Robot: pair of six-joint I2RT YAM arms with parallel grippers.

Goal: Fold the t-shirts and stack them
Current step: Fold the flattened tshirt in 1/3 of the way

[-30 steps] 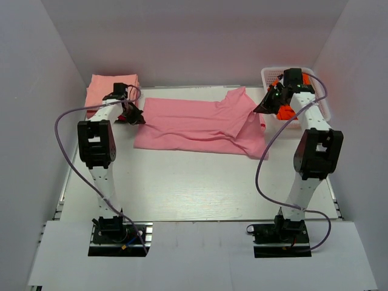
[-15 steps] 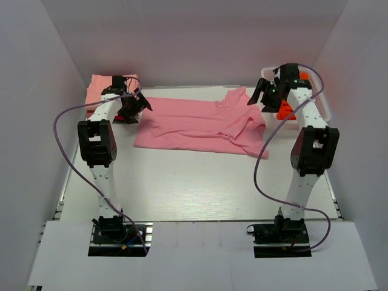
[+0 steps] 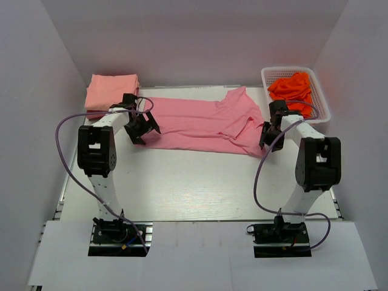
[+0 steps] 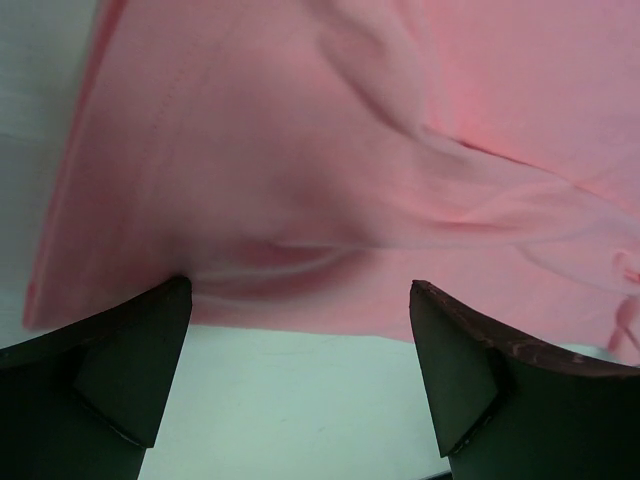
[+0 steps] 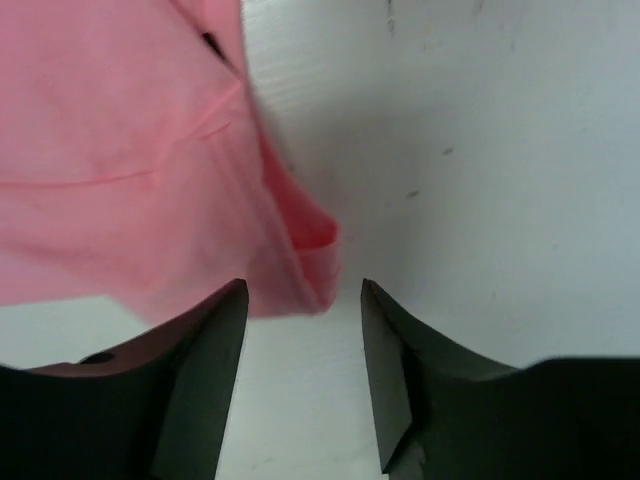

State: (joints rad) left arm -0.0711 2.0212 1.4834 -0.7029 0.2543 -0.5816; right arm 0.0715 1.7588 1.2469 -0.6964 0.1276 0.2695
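The pink shirt (image 3: 203,124) lies spread across the rear of the tabletop (image 3: 194,182). The left gripper (image 3: 140,128) sits low at the shirt's left hem, jaws released, with the hem edge in the gap. The right gripper (image 3: 267,134) sits low at the shirt's right corner, jaws released. A folded salmon shirt (image 3: 111,91) lies rear left. Orange shirts (image 3: 292,86) fill the basket (image 3: 321,100) rear right.

White desk (image 3: 194,182) enclosed on three sides by plain, pale lilac-grey walls (image 3: 194,36); even, diffuse lighting; white panel (image 3: 200,257) along near edge.
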